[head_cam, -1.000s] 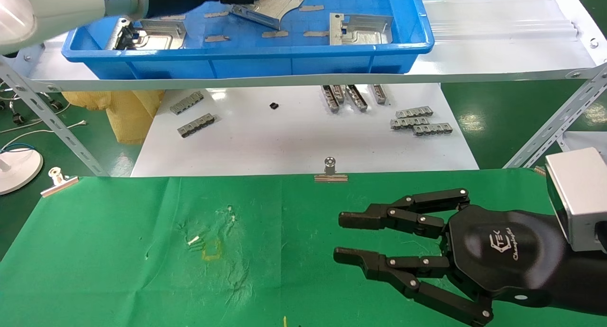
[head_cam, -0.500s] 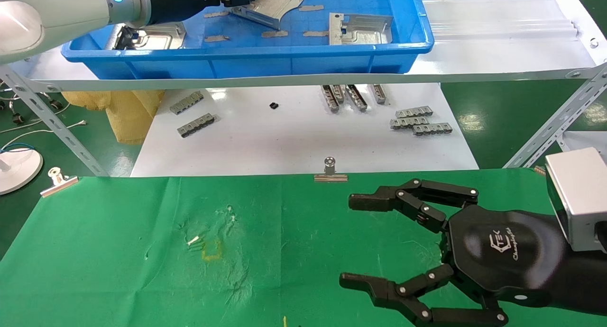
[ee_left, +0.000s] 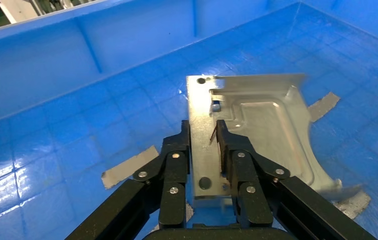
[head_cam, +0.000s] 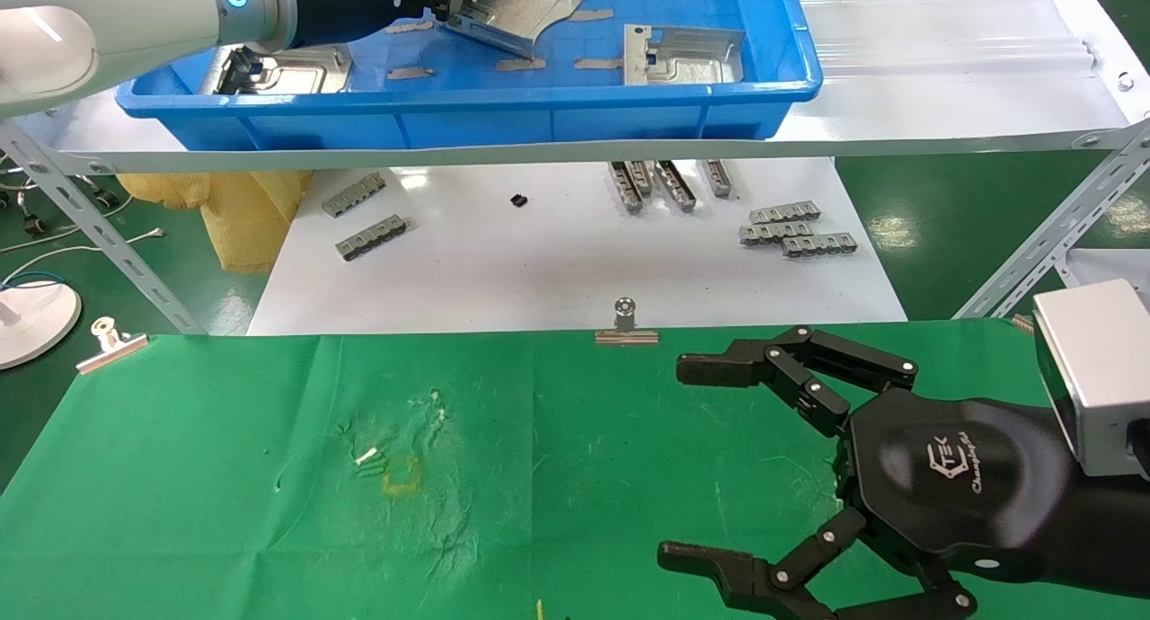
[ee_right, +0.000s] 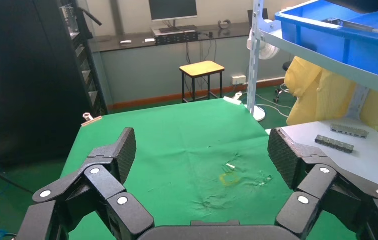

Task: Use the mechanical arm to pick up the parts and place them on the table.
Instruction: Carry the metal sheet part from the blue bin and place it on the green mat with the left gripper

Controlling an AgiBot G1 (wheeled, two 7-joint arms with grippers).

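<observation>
Right gripper [head_cam: 683, 463] spread wide, palm logo reading "TEK"

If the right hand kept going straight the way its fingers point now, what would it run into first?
Nothing close, as far as I can tell. The right hand hangs open over the green cloth table, pointing across it toward the robot's left. No part lies on the cloth in that line; its height above the cloth is unclear.

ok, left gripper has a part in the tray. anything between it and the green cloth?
The left gripper is shut on the part inside the blue tray. The tray's near wall must be cleared first. The right gripper hovers open over the right of the green cloth.
</observation>
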